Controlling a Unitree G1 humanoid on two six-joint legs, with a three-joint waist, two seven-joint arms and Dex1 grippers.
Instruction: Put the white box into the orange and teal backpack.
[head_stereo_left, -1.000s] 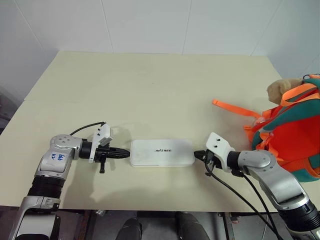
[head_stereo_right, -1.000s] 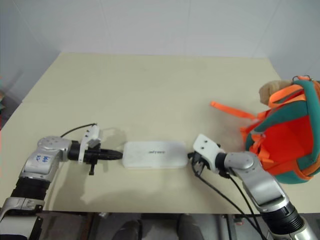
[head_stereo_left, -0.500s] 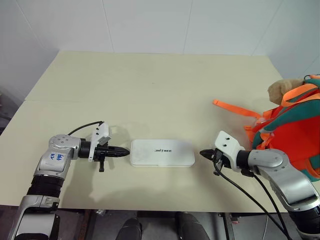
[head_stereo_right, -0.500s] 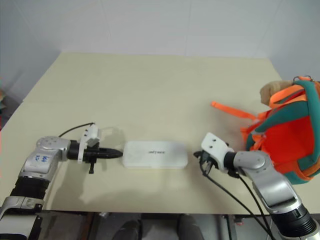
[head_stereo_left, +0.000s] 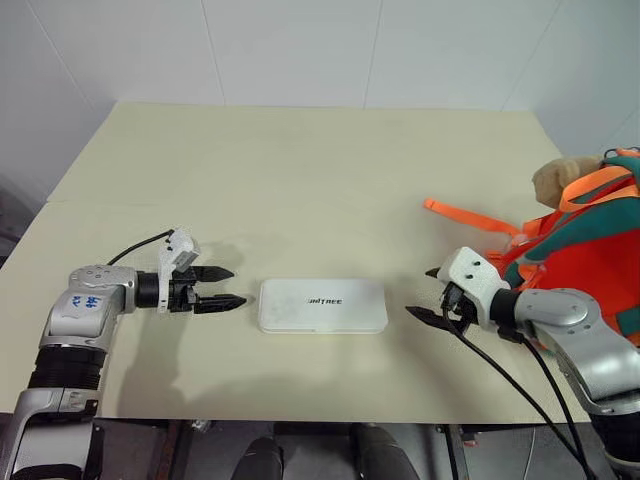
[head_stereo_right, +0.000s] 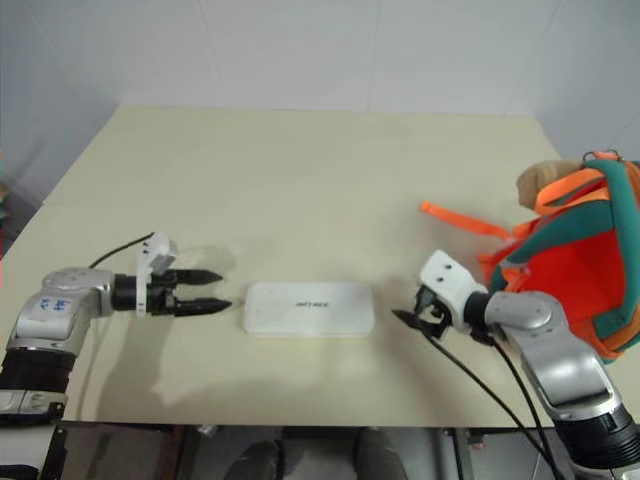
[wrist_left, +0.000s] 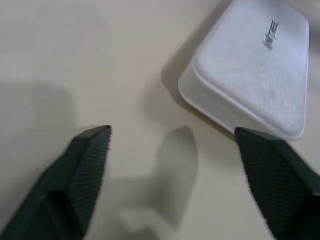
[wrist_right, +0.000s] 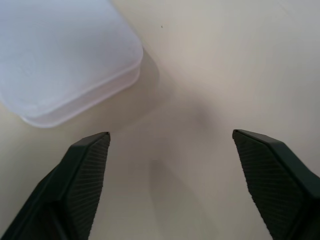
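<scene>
White box (head_stereo_left: 323, 305) laid flat on table (head_stereo_left: 300, 170), between both grippers, untouched. Left gripper (head_stereo_left: 222, 288) and right gripper (head_stereo_left: 428, 293) slanted down, fingers spread wide, aimed inward. Orange and teal backpack (head_stereo_left: 585, 255) seen at right edge; box lettering read in left wrist view.

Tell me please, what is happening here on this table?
A humanoid robot works with a white box lying flat on the table. Its left end effector and right end effector are open, one off each end of the box, touching nothing. The orange and teal backpack waits at the right edge.
</scene>
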